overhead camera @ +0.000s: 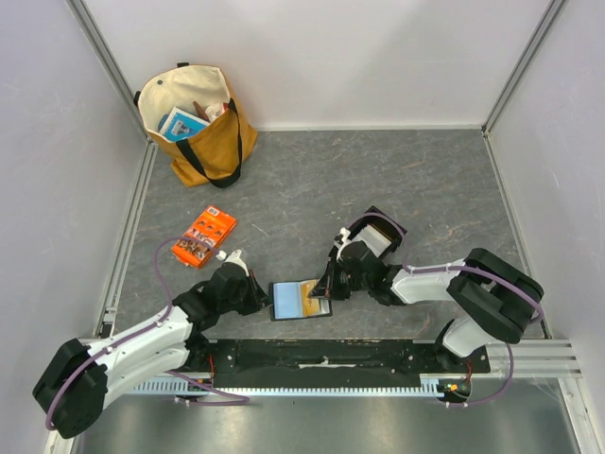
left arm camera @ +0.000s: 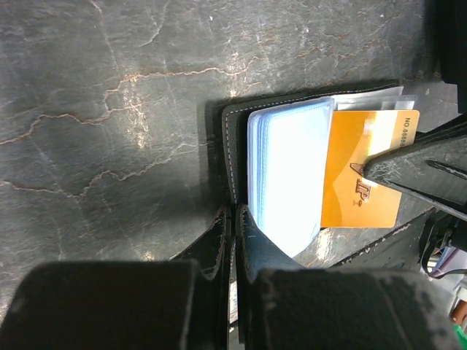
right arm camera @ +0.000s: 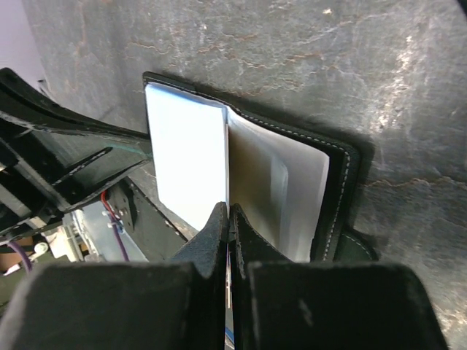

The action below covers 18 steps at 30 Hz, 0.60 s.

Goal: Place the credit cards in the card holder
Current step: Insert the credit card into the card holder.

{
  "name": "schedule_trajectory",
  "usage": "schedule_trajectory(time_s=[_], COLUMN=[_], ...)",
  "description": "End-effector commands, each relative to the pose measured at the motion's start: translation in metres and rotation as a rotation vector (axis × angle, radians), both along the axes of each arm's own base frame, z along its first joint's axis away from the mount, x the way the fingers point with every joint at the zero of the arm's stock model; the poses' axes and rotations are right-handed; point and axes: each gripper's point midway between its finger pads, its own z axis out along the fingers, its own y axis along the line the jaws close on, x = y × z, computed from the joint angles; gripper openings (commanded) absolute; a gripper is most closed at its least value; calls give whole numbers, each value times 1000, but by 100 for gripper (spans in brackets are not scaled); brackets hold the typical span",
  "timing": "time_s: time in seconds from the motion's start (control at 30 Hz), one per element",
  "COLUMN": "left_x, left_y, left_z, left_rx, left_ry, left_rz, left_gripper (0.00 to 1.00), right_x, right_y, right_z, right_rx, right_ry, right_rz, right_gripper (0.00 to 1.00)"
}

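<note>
Left gripper: your fingers are pinched nearly together on the black cover of the card holder, at its left edge.
Right gripper: your fingers are closed to a slit on a thin leaf at the holder's open face; from the left wrist view one finger lies across the outer end of the orange card, so it reads as gripping that card.
Orange card: partly tucked under the holder's pale blue sleeves, with the rest sticking out on the side away from the left gripper.
Card holder: lying open and flat on the grey table, between your two grippers.
Black tray: just beyond the holder, partly under the right arm.
Orange packet: left of the holder and beyond it, apart from it.
Tote bag: well beyond the holder, in the far left corner.
</note>
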Motion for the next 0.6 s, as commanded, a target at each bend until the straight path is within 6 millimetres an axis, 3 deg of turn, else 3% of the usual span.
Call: schedule_trajectory(time_s=[0.0, 0.23, 0.57], left_x=[2, 3, 3], left_y=[-1, 0, 0], left_z=[-1, -3, -3], left_rx=[5, 17, 20], left_ry=[-16, -13, -15], left_rz=[-12, -6, -9], left_gripper=[2, 2, 2], right_x=[4, 8, 6], right_y=[15, 8, 0], right_z=[20, 27, 2], right_rx=[124, 101, 45], right_ry=[-19, -49, -19], right_rz=[-4, -25, -43], right_gripper=[0, 0, 0])
